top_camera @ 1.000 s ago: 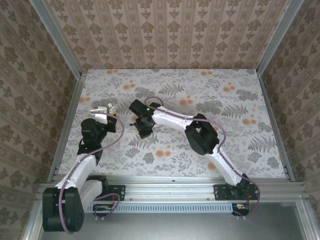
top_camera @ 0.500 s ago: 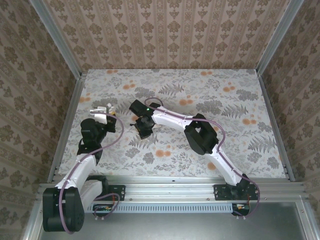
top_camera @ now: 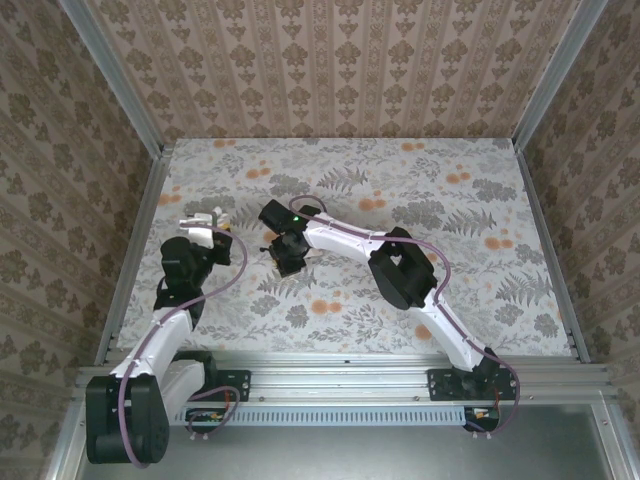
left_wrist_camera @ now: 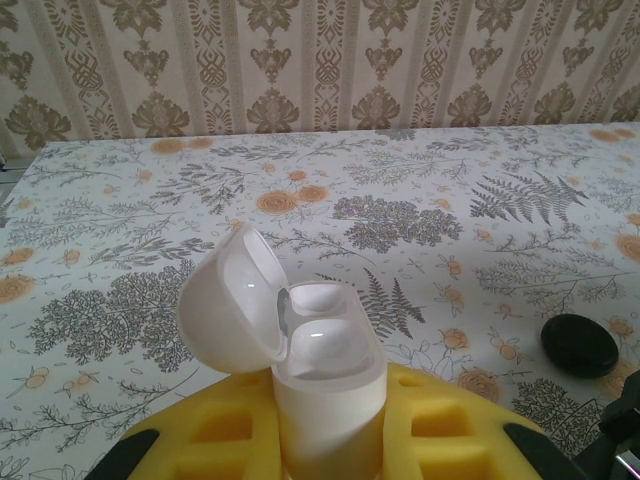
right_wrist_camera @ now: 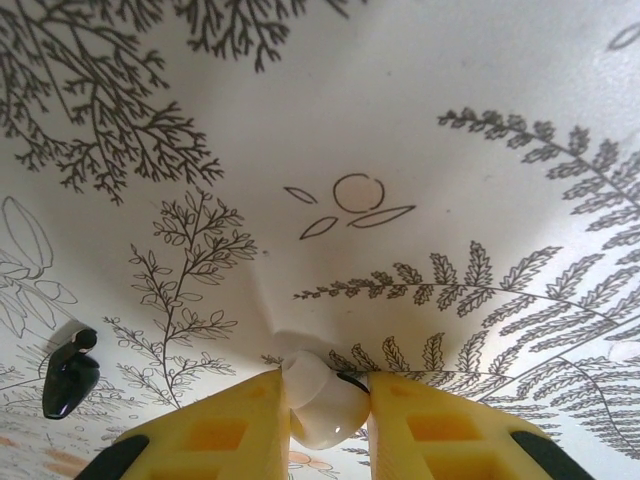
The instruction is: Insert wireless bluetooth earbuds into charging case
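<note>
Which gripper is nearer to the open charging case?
Left. The left gripper is clamped on the charging case itself, lid open; the right gripper is apart to its right, down at the table pinching a small white piece.

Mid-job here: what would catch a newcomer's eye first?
The open white charging case, lid flipped up, gripped in the left gripper above the floral table. Then the right gripper pinching a small white piece on the table, a glossy black earbud lying nearby.

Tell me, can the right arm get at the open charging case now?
Probably yes. The left pincer holds the charging case upright, lid open, both wells bare; from above, nothing stands between it and the right pincer, shut on a small white piece.
</note>
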